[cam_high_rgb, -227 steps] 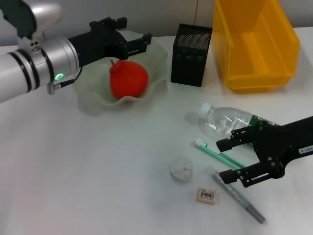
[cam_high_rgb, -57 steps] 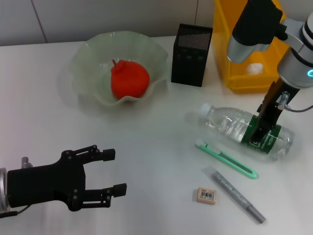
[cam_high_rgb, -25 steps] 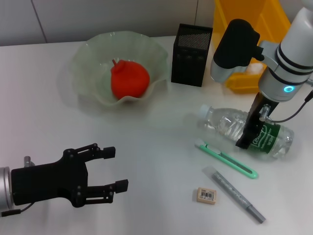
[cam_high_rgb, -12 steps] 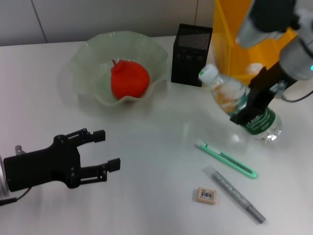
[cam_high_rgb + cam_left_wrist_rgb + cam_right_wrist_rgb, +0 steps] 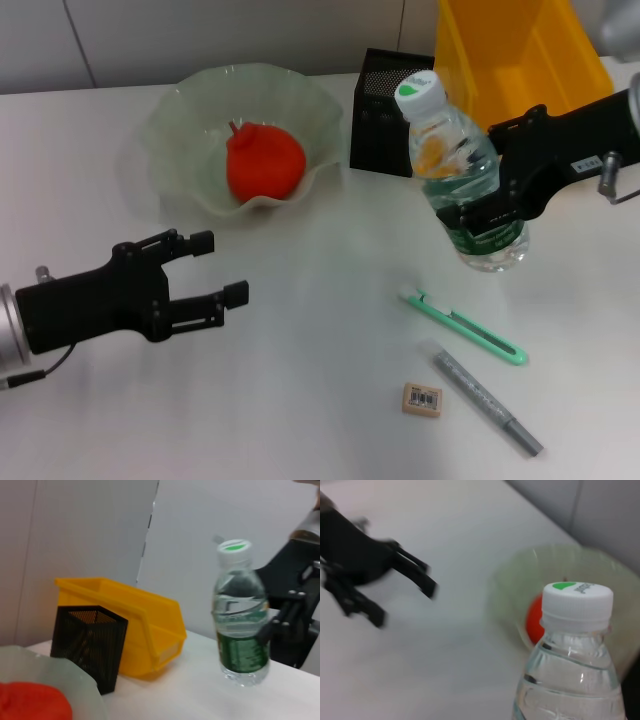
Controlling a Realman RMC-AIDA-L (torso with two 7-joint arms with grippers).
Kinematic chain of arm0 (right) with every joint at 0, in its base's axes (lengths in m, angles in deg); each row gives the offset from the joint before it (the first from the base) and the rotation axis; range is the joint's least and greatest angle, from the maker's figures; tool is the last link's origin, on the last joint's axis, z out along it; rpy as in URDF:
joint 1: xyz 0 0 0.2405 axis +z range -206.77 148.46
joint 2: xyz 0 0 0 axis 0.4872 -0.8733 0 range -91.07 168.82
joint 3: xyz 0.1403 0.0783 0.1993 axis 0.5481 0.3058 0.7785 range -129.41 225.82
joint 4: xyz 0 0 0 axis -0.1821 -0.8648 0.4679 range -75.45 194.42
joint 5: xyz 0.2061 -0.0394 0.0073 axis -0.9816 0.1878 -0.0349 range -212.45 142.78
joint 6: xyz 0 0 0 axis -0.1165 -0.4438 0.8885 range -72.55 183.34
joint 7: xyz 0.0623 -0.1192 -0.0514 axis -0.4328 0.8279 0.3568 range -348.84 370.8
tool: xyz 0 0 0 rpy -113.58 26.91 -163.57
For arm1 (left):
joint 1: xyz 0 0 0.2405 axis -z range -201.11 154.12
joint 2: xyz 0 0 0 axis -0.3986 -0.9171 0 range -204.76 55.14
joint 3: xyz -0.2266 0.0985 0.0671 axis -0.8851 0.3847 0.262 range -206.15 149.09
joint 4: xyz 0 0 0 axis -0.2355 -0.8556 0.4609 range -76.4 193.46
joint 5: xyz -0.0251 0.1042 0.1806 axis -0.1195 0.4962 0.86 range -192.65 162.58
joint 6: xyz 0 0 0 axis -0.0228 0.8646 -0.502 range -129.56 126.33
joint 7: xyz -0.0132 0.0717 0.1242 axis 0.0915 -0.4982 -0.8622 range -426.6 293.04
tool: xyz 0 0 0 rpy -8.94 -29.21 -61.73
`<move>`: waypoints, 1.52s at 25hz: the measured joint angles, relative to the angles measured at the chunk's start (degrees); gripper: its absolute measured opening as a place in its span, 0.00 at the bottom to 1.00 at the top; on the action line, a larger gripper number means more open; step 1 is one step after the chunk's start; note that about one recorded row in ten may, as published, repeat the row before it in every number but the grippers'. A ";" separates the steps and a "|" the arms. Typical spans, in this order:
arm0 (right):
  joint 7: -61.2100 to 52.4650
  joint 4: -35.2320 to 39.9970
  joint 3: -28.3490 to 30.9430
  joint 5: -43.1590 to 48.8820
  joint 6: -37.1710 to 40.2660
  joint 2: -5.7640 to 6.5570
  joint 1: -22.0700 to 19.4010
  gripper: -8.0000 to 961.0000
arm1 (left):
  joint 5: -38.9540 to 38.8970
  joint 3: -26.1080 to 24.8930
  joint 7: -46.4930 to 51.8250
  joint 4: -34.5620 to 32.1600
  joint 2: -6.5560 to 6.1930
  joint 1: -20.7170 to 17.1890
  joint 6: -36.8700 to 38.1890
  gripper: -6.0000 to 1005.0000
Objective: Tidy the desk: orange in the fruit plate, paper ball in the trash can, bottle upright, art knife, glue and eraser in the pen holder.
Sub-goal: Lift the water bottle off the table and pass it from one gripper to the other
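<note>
Nearest the robot, the eraser [image 5: 421, 399] lies flat on the white counter [image 5: 300, 400], with the grey glue stick [image 5: 487, 397] just beside it on the right and the green art knife [image 5: 465, 326] a little beyond that, between the glue stick and the bottle; all three lie where they were in the earlier head views. Well to the left of the bottle, the left gripper [image 5: 221, 268] hovers low over bare counter, its fingers spread apart and holding nothing, having drifted slightly forward in the last second. The bottle [image 5: 462, 175] has changed most: a second ago it lay on its side, half a second ago it was tilted, and now it is upright or very nearly so, its base clear of the counter. The right gripper [image 5: 496, 212] reaches in from the bottle's right, its fingers closed on the green label band. Open counter stretches left of the bottle toward the left gripper. Just behind the bottle stands the black mesh pen holder [image 5: 385, 100], with the yellow bin [image 5: 525, 85] at its right. Left of the pen holder, the orange [image 5: 263, 163] sits in the fruit plate [image 5: 180, 130].
</note>
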State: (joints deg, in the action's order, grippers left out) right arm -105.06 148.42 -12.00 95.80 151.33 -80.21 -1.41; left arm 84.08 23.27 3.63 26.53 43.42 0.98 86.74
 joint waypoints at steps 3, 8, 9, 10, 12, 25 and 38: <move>4.44 -1.87 1.60 -4.65 -0.24 -0.01 -1.28 0.80 | -0.07 -0.75 0.57 0.01 0.03 0.68 -0.28 0.86; 16.80 -10.74 6.00 -15.21 -0.77 0.04 -3.07 0.80 | -0.22 -2.43 2.91 -0.04 0.00 1.80 -0.43 0.86; 18.10 -11.94 6.29 -16.04 -0.90 0.05 -3.14 0.80 | -0.32 -3.15 4.03 -0.30 -0.15 2.24 -0.29 0.86; 21.81 -15.64 6.67 -17.93 -1.23 0.03 -3.17 0.80 | -0.32 -3.15 4.03 -0.30 -0.15 2.24 -0.29 0.86; 23.76 -17.76 6.71 -18.75 -1.56 0.03 -3.02 0.80 | -0.61 -3.90 6.33 -1.26 -0.83 3.38 0.06 0.86; 40.04 -40.65 5.79 -21.98 -8.07 -0.17 6.32 0.80 | -0.75 -4.05 12.17 -2.17 -1.68 8.87 5.62 0.86; 45.98 -54.18 5.67 -22.78 -12.68 -0.28 13.99 0.80 | -0.87 -7.60 7.89 -2.32 -0.42 8.70 6.12 0.86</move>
State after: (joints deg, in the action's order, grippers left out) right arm -59.08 94.24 -6.33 73.02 138.65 -80.48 12.58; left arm 83.21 15.67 11.51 24.22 43.00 9.67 92.86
